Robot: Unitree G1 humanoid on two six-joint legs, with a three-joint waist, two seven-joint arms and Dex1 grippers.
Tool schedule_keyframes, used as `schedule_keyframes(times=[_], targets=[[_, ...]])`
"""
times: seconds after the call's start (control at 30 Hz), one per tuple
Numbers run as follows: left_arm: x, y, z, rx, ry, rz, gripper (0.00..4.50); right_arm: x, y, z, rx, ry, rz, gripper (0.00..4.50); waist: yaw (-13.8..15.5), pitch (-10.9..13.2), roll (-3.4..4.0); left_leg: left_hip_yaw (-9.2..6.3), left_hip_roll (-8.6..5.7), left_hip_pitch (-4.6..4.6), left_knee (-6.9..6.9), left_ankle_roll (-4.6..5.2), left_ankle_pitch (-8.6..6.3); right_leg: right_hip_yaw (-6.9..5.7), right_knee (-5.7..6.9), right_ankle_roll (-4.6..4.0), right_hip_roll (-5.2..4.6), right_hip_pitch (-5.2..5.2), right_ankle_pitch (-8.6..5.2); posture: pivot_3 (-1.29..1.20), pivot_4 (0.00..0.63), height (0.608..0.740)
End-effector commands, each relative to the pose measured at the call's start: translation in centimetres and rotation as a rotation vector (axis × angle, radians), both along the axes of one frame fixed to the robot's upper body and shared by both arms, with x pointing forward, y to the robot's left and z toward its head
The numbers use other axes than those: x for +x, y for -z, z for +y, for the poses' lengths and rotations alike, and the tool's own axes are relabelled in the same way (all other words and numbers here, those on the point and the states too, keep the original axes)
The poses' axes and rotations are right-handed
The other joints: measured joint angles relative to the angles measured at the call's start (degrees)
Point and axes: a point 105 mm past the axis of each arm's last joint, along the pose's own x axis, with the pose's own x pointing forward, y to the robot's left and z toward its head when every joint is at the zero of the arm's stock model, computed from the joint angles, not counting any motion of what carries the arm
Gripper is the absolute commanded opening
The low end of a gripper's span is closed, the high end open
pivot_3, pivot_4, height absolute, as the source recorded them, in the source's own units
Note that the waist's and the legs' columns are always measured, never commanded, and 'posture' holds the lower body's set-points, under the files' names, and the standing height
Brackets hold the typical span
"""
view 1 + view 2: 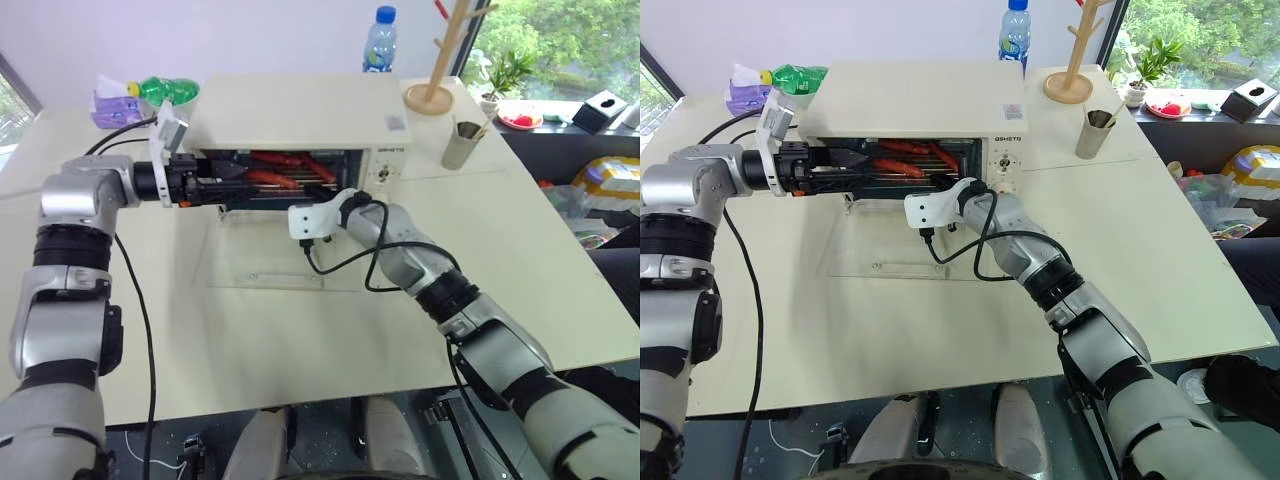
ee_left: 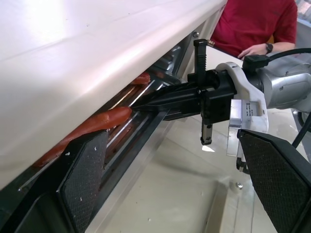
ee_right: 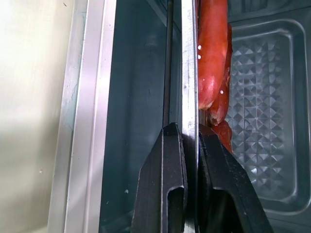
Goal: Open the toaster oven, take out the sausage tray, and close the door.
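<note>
The sausage tray (image 3: pixel 262 121) sits inside the toaster oven (image 1: pixel 300 130), its long side running left to right across the opening, with the red-brown sausages (image 1: pixel 285 170) lying along it. Its near rim faces out toward the robot, over the door (image 1: pixel 265 255), which lies flat and open on the table (image 1: pixel 520 260) in front of the oven.

The right gripper (image 3: pixel 189 133) is at that near rim, toward the right half of the opening. Its two black fingers are pinched shut on the thin metal edge, one finger on each side of it, as the right wrist view shows. So the tray lies just beyond the jaws, and the way out is straight back toward the near side, across the tray's short axis.

The left gripper (image 1: pixel 225 178) hangs at the left end of the opening, pointing right along the tray's length, its fingers spread wide with nothing between them. The right arm clearly has the grip.
</note>
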Motion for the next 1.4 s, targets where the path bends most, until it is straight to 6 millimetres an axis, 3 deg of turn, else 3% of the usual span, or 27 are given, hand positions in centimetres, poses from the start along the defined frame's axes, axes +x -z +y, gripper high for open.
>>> schedule_keyframes(times=[0.03,0.63,1.07,1.23,1.4], targets=[[0.0,-1.4,0.2,-0.002,0.001,-0.045,4.50,-1.8,-0.5,0.7,0.004,-0.089,-0.013,0.10,0.0,0.0,0.00,0.00,0.00,-0.01,0.00,0.00,0.00,0.00,-0.01,0.00,0.00,0.00,0.00,0.00,0.150,0.739],[0.4,-1.2,0.1,0.014,0.020,-0.035,4.50,-6.2,-0.3,-2.5,0.014,-0.187,-0.036,0.10,1.0,0.0,-0.01,0.07,-0.03,-0.02,0.20,0.10,-0.06,0.01,-0.02,0.02,-0.02,0.12,0.00,0.00,0.150,0.739],[0.4,-1.3,0.4,0.013,0.025,-0.019,4.50,-9.1,-1.4,-4.0,0.061,-0.306,-0.141,0.10,1.5,0.0,-0.06,0.24,0.00,-0.02,0.30,0.14,-0.08,0.00,-0.02,0.04,0.02,0.16,0.01,0.00,0.150,0.739],[-0.7,-2.1,1.4,-0.041,0.017,0.015,4.50,-9.7,-1.8,-4.6,0.076,-0.349,-0.166,0.10,1.4,0.1,-0.11,0.24,0.00,-0.02,0.30,0.14,-0.08,0.01,-0.02,0.04,0.02,0.16,0.01,0.00,0.150,0.739],[-3.4,-3.3,3.8,-0.137,-0.018,0.115,4.50,-10.3,-1.2,-5.4,0.054,-0.401,-0.162,0.10,0.3,0.1,-0.12,0.15,0.04,-0.01,0.23,0.20,-0.12,0.07,-0.03,0.04,0.03,0.12,0.00,0.00,0.150,0.739]])
